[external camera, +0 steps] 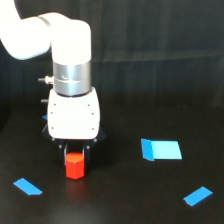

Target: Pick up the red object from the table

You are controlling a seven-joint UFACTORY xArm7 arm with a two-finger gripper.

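Your gripper [75, 151] sits right over the red object [75, 166] on the table [130, 195]. You cannot tell whether it grips; the lift remains.

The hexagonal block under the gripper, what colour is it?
Red-orange: the block shows plainly in the exterior view, just below the gripper.

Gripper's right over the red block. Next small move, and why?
Probably make sure the jaws are closed on the block, then lift. The gripper sits directly above the red object, its dark fingers reaching down around the block's upper half, so a grasp now would likely hold. Whether the jaws are open can't be read from this view. The block rests on the table, apart from the blue pieces.
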